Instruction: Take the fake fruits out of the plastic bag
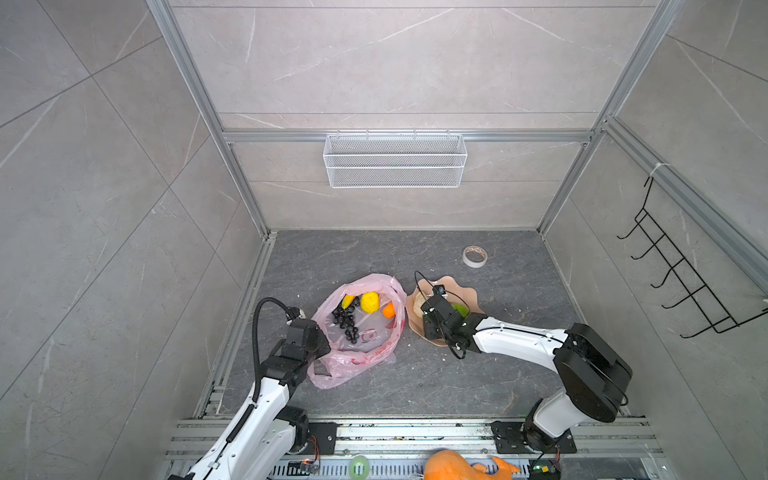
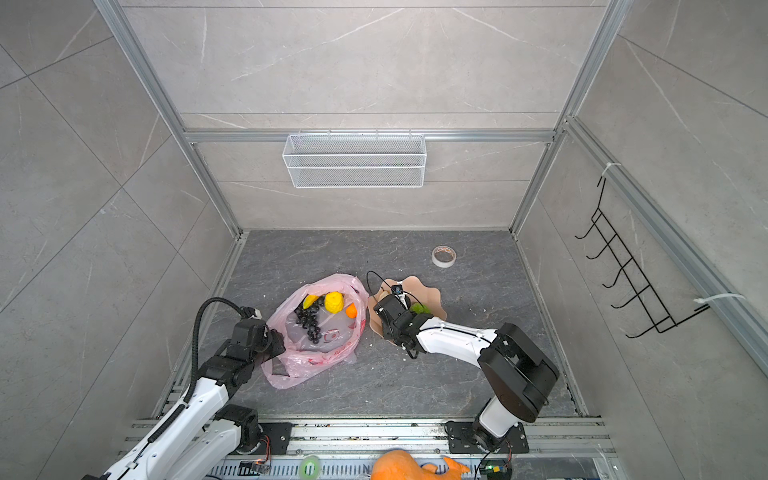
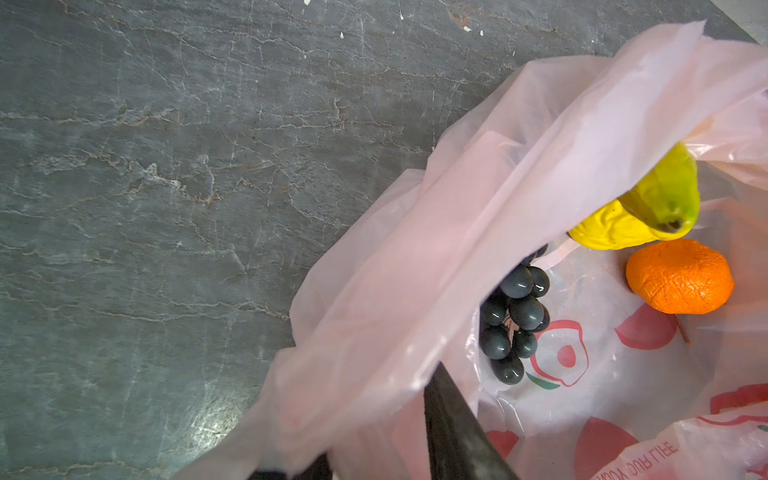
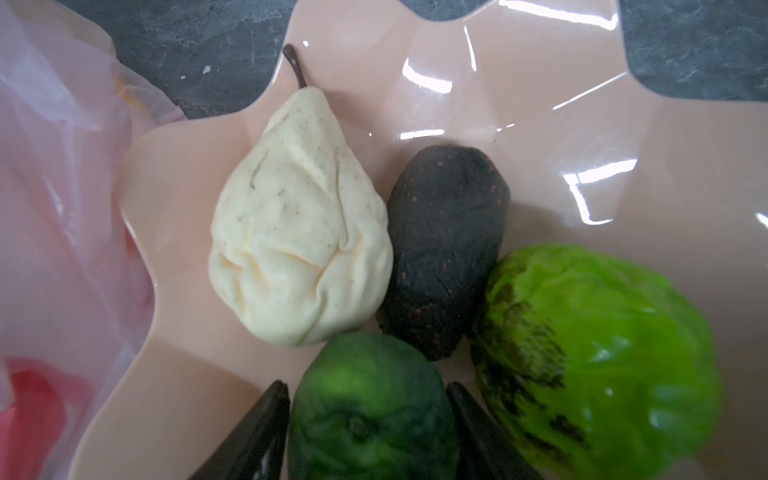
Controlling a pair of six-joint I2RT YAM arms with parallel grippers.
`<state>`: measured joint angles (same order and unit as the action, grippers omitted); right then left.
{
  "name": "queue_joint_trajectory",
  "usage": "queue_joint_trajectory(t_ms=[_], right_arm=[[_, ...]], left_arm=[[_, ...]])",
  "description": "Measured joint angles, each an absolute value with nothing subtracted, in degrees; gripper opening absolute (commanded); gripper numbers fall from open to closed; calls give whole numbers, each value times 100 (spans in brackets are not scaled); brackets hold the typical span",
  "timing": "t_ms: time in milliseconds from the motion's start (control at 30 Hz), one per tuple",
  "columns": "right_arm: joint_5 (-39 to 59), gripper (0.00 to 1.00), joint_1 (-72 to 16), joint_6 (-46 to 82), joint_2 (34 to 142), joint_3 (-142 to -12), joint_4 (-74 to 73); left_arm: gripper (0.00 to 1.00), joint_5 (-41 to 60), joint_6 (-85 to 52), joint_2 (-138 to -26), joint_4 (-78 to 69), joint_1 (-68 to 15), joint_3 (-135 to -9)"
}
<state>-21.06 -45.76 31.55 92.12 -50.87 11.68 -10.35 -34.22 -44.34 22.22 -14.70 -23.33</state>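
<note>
On the plate (image 4: pixel 187 208), right fingers (image 4: pixel 257 428) spread around green avocado (image 4: pixel 370 411); left fingers (image 3: pixel 453 436) pinch the plastic bag (image 3: pixel 395 291).

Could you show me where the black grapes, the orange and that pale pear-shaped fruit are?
black grapes (image 3: pixel 525 311): left wrist view, on a grape in the middle of the bunch.
orange (image 3: pixel 680 276): left wrist view, centre of its wrinkled skin.
pale pear (image 4: pixel 299 249): right wrist view, on its wide, crumpled belly.

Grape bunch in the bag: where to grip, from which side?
I'd pinch the grape bunch across its narrow middle, coming straight down through the open mouth of the bag. It lies flat and long on the bag floor, uncovered. Its far end crowds the banana, and the left gripper holds the near rim.
</note>
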Motion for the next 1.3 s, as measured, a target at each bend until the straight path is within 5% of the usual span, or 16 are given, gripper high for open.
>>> queue_joint_trajectory(t_ms=[1300], right_arm=[[-2233, 76, -4576, 3347, 8825, -5175, 1678]], left_arm=[[37, -1028, -3420, -4434, 2220, -1470, -2333]])
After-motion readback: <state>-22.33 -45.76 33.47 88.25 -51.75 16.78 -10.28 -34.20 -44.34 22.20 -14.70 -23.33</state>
